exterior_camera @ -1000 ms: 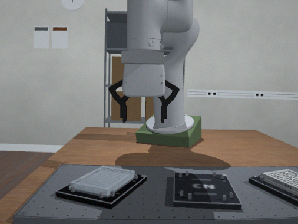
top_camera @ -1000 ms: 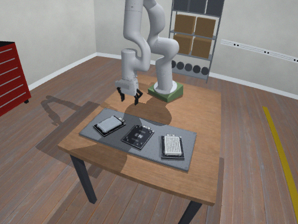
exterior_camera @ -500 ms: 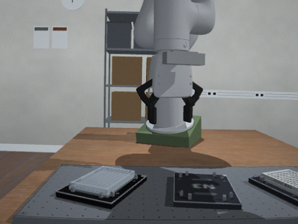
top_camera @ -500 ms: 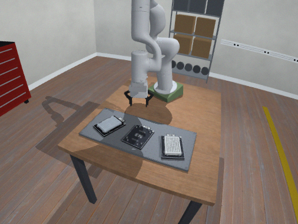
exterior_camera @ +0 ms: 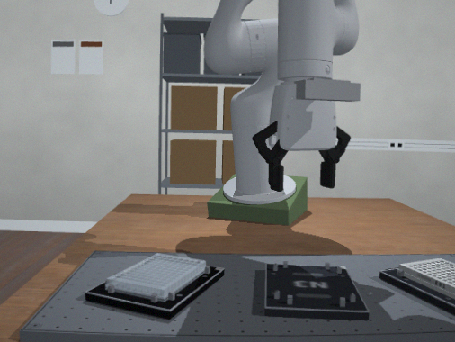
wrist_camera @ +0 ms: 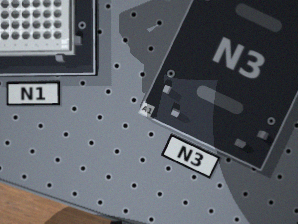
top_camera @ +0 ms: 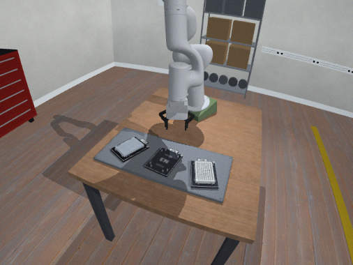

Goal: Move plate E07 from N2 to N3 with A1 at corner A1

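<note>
Jaws wide open, hanging above table (exterior_camera: 382,220), w/ nothing held.

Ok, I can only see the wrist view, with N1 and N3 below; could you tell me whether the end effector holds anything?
Observer: No, the end effector is open and empty, well above the deck.
Operator: Thanks. Where is the plate on N2?
Observer: The plate on N2 lies on its nest at the deck's left end in the exterior view, untouched.
Operator: And the plate on N1?
Observer: The plate on N1 lies flat in its nest.
</note>
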Robot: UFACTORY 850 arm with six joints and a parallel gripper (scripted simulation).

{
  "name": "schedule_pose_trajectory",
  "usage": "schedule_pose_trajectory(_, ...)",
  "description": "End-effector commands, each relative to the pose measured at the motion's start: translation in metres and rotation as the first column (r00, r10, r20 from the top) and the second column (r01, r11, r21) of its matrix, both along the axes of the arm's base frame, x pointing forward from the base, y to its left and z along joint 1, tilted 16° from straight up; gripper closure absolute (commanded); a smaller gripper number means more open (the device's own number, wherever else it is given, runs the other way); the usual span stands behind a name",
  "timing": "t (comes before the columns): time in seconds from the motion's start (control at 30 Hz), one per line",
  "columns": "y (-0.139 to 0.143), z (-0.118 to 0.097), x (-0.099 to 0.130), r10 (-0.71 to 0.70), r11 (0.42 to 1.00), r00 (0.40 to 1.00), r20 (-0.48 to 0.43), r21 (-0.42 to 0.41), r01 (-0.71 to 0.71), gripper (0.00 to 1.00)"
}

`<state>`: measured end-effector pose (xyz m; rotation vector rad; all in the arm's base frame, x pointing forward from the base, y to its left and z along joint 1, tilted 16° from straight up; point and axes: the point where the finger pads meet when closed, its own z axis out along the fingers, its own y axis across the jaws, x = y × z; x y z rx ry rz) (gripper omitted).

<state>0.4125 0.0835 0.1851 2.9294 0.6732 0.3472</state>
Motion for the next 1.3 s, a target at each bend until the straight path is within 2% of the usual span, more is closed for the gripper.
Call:
schedule_pose_trajectory(0.0,0.024,-0.002,0.001,-0.006,1.0,1.0,0.015,-0.016,0.006,0.0)
schedule_pose_trajectory(0.73,0.122,-0.01,0.001,-0.005,1.0,1.0,0.015,-0.016,0.006,0.0)
schedule_pose_trajectory(1.27,0.122,-0.01,0.001,-0.005,1.0,1.0,0.015,-0.016,0.006,0.0)
